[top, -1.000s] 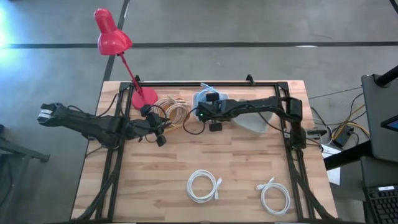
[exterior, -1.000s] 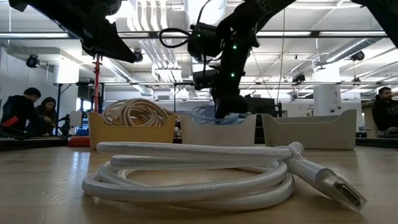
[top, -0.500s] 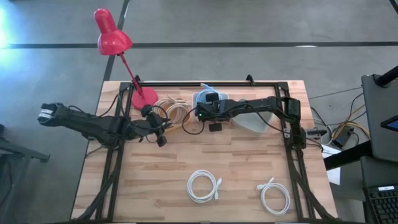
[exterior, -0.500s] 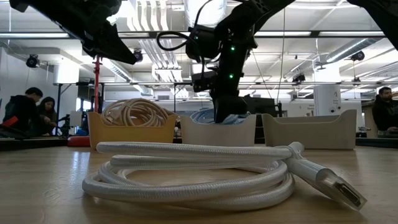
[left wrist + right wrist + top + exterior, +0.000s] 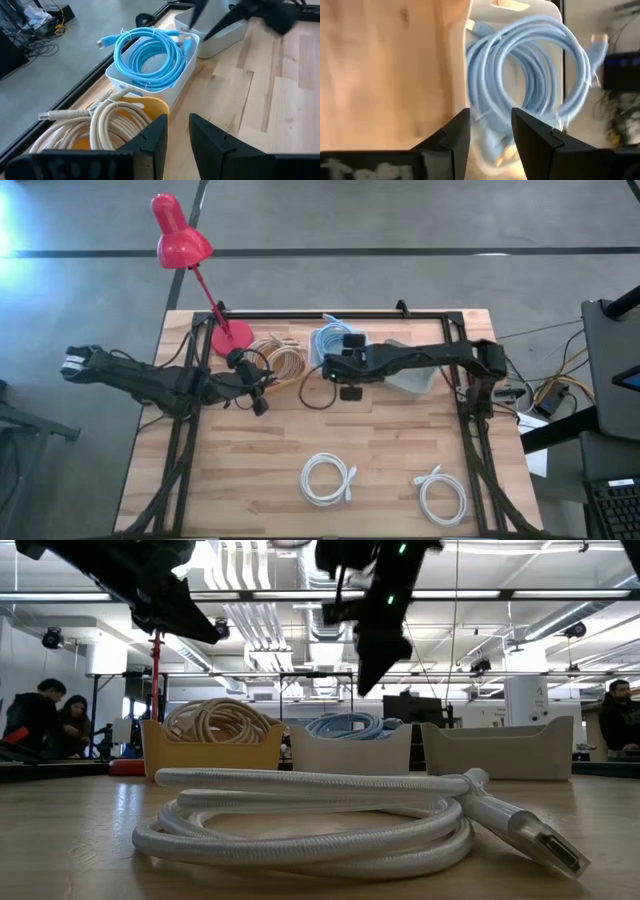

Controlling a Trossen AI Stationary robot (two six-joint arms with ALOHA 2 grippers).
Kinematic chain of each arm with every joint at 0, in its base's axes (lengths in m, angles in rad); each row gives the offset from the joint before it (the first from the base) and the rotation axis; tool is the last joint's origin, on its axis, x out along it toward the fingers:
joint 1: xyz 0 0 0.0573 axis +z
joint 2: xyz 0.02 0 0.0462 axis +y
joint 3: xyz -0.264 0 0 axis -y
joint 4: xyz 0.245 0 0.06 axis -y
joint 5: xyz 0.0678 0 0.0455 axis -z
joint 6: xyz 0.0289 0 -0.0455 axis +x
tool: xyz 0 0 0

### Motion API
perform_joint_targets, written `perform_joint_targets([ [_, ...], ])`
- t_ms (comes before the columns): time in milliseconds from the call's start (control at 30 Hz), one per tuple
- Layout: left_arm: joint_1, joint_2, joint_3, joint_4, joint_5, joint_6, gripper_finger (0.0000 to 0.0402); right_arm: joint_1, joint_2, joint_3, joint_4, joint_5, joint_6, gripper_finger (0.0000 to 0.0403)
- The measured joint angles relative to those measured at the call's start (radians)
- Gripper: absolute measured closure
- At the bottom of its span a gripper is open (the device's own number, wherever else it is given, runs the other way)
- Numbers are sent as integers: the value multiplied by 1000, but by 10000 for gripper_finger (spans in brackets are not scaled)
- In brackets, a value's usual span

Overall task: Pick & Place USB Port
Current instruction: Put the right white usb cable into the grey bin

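Right hand (image 5: 490,135): fingers parted, empty, above coiled light-blue cable (image 5: 530,85) in white rectangular bin (image 5: 325,340).
Left hand (image 5: 176,137): narrow gap, empty, beside yellow bin (image 5: 150,107).
Wooden counter (image 5: 250,470): front edge open.

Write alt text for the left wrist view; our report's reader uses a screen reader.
A coiled blue cable lies in a white bin on a wooden table, beside a yellow bin holding a coiled beige cable. The left gripper's two dark fingers frame the foreground, empty, with a narrow gap between them.
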State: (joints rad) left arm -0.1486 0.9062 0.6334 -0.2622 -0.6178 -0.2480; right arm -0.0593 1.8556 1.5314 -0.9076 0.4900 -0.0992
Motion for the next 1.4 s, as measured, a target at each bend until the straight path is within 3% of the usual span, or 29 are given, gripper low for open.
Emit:
perform_joint_targets([
  [233, -1, 0, 0, 0, 0, -13, 305, 121, -152, -33, -196, -34, 354, 277],
  [400, -1, 0, 0, 1, 0, 12, 305, 232, -268, -169, -203, -210, 582, 291],
  [567, -1, 0, 0, 4, 0, 41, 305, 384, -342, -320, -205, -269, 849, 302],
  [767, -1, 0, 0, 15, -46, 54, 305, 546, -357, -442, -202, -505, 1109, 299],
  [967, 0, 0, 0, 61, -117, 55, 305, 687, -333, -511, -174, -738, 1194, 297],
  [1200, 1, -1, 0, 183, -155, 145, 305, 789, -302, -583, -91, -726, 1253, 296],
  [1400, 3, -1, 0, 251, -155, 227, 305, 840, -218, -615, -20, -702, 1143, 300],
])
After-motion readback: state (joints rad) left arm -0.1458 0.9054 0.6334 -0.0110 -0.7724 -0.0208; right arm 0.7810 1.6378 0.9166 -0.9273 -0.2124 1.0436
